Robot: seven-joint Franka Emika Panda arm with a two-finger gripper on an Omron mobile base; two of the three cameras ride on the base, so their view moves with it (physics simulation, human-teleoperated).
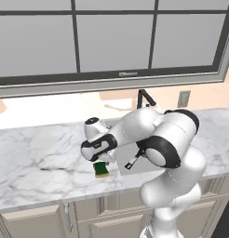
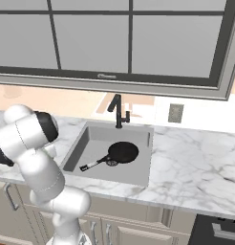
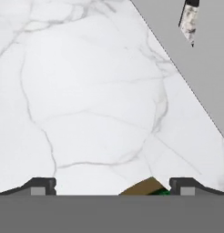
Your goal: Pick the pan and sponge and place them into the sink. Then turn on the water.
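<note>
The green and yellow sponge [image 1: 101,169] lies on the white marble counter just left of the sink [image 2: 90,143]. My gripper [image 1: 104,162] hangs open right above it, fingers pointing down. In the hand view the gripper [image 3: 113,186] is wide open, and a corner of the sponge [image 3: 146,187] shows between the fingertips, nearer the right one. The black pan [image 2: 123,152] rests flat in the sink, its handle pointing to the front left. The handle's silver tip [image 3: 189,20] shows over the grey basin [image 3: 202,68]. No water shows at the black faucet [image 2: 118,111].
A broad stretch of marble counter [image 1: 37,153] runs left of the sponge, and more counter [image 2: 196,162] lies right of the sink. A wall outlet [image 2: 176,113] sits behind it, under the large window. Cabinet doors [image 1: 32,223] run below the counter's front edge.
</note>
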